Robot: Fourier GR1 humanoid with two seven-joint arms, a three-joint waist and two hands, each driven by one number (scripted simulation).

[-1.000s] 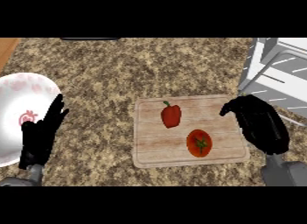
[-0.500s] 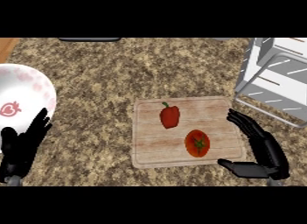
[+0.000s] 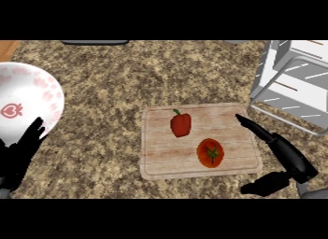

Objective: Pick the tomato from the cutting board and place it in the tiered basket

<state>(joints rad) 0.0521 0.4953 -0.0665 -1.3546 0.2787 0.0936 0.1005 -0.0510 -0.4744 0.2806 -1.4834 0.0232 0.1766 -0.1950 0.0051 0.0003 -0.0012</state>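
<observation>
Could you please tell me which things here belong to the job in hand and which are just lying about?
Part of the job:
tomato
cutting board
tiered basket
right hand, open beside the tomato

Lying about:
red pepper, also on the board
bowl at the left
left hand, resting open at the lower left

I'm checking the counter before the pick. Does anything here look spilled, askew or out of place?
Nothing stands out. The tomato and the red pepper lie apart on the cutting board, which sits flat on the counter. The tiered basket stands upright at the right, the bowl at the left. Nothing looks spilled or damaged.
</observation>
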